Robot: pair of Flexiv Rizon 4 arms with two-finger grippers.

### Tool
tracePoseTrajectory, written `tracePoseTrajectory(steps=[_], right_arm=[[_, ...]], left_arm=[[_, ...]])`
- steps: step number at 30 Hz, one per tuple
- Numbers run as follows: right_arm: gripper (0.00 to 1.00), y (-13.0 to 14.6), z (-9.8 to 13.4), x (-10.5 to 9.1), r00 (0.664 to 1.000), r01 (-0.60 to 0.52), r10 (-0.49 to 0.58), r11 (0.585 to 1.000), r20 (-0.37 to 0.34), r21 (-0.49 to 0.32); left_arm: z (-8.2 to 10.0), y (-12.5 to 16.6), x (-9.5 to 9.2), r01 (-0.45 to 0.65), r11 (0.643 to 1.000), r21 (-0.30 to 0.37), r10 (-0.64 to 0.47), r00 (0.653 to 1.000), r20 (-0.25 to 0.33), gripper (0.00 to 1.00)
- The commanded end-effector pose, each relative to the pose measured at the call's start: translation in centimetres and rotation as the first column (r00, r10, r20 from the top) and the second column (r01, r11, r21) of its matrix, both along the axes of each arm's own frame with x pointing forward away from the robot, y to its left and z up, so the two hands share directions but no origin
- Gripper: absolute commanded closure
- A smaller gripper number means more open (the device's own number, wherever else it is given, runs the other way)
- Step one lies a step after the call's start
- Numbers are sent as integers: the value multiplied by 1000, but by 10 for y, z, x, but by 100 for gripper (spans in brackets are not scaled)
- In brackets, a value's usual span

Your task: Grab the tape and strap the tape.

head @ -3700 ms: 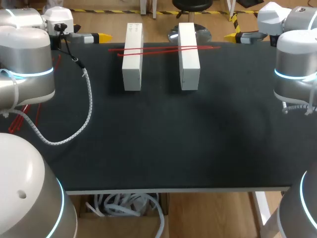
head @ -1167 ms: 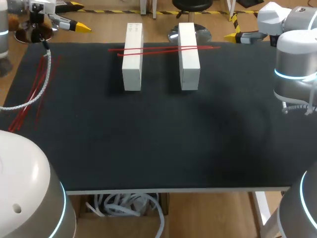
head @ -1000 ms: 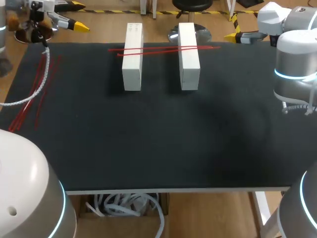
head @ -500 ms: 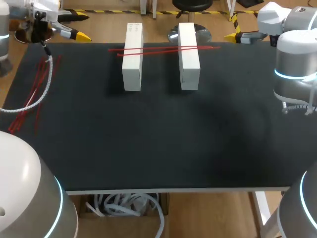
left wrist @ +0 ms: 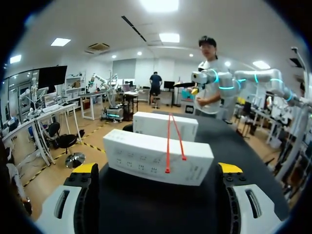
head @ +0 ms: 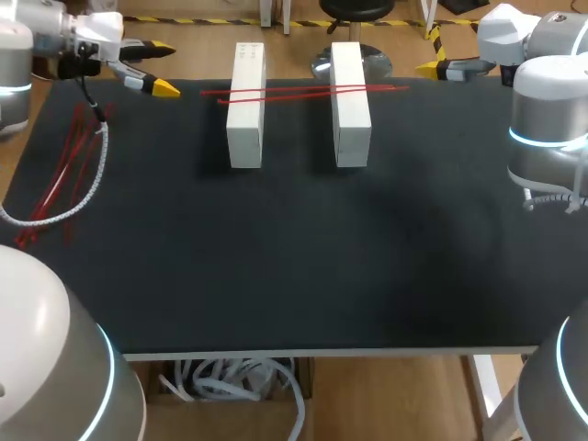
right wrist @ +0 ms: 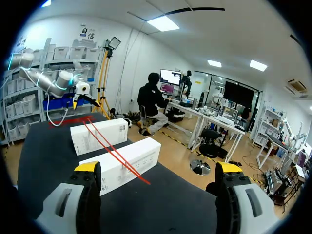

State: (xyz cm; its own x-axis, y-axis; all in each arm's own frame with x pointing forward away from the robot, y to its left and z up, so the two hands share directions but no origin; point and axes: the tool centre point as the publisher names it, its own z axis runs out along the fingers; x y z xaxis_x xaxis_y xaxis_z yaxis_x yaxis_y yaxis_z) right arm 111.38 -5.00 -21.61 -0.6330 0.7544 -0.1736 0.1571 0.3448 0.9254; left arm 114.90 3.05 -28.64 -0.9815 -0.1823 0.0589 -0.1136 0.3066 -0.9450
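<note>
The red tape (head: 303, 91) lies loose across 2 white boxes (head: 245, 106); the left gripper (head: 163, 66) and right gripper (right wrist: 158, 168) stand wide, empty. A low approach could nudge a box and drag the tape off

Part of loose red tapes (head: 57, 181) under cable (head: 103, 152) (left side).

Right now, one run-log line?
left tool: open, empty | right tool: open, empty | red strap: across both white boxes | spare straps: left side
</note>
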Motion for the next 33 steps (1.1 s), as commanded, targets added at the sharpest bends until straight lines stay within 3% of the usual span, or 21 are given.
tracePoseTrajectory(steps=[1,2,4,5,7,8,9,10,11,13,16,17,18,19,20,22,25,28,33], right_arm=[[0,0,0,0,1000,0,0,1000,0,0],[0,0,0,0,1000,0,0,1000,0,0],[0,0,0,0,1000,0,0,1000,0,0],[0,0,0,0,1000,0,0,1000,0,0],[0,0,0,0,1000,0,0,1000,0,0],[0,0,0,0,1000,0,0,1000,0,0],[0,0,0,0,1000,0,0,1000,0,0],[0,0,0,0,1000,0,0,1000,0,0],[0,0,0,0,1000,0,0,1000,0,0],[0,0,0,0,1000,0,0,1000,0,0],[0,0,0,0,1000,0,0,1000,0,0],[0,0,0,0,1000,0,0,1000,0,0],[0,0,0,0,1000,0,0,1000,0,0],[0,0,0,0,1000,0,0,1000,0,0],[0,0,0,0,1000,0,0,1000,0,0],[0,0,0,0,1000,0,0,1000,0,0],[0,0,0,0,1000,0,0,1000,0,0],[0,0,0,0,1000,0,0,1000,0,0],[0,0,0,0,1000,0,0,1000,0,0]], left_arm=[[-4,-4,-1,7,1000,-3,-7,1000,11,51],[-4,-5,-1,23,1000,-7,-22,1000,15,40],[-4,-6,-2,26,1000,7,-26,999,19,94],[-5,-7,-3,26,1000,4,-26,1000,15,94],[-6,-8,-4,31,999,12,-32,999,17,72],[-6,-9,-6,57,998,-5,-57,998,14,67],[-6,-9,-7,56,998,3,-56,998,15,100],[-6,-10,-7,55,998,6,-55,998,16,100],[-7,-10,-8,55,998,6,-55,998,16,84],[-8,-11,-9,54,998,8,-54,998,14,79],[-10,-11,-10,56,998,11,-56,998,8,55],[-10,-11,-11,70,997,12,-70,998,8,56],[-10,-12,-11,69,997,14,-70,998,9,67],[-10,-12,-12,68,998,14,-69,998,8,70],[-10,-12,-12,77,997,13,-77,997,7,65],[-11,-13,-12,77,997,16,-78,997,8,73],[-12,-14,-12,80,997,14,-80,997,7,70],[-12,-15,-12,81,997,14,-81,997,7,59],[-15,-17,-13,85,996,13,-85,996,3,55]])
